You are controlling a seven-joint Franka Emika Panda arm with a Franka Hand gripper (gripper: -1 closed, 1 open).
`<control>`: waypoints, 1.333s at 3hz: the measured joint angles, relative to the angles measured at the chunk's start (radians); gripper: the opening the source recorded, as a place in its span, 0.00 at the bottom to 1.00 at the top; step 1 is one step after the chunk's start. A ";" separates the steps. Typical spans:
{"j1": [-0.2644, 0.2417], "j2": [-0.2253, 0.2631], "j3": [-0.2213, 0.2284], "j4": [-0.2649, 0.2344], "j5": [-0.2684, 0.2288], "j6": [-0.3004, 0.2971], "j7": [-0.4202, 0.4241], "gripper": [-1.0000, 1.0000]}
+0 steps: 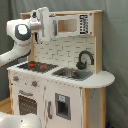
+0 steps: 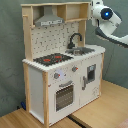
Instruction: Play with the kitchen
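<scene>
Risk lay at the upper left of the first exterior view, where the pincer (image 1: 40,25), whose opening I could not tell, hung close against the microwave door (image 2: 49,21) and could have knocked it

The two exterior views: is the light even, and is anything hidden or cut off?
In the first exterior view the light is soft and even, and the arm hides the kitchen's upper left. In the second exterior view the light is equally soft, and the arm is cut off at the right edge.
</scene>
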 joint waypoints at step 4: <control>0.251 -0.241 0.136 0.104 -0.001 -0.167 -0.039 1.00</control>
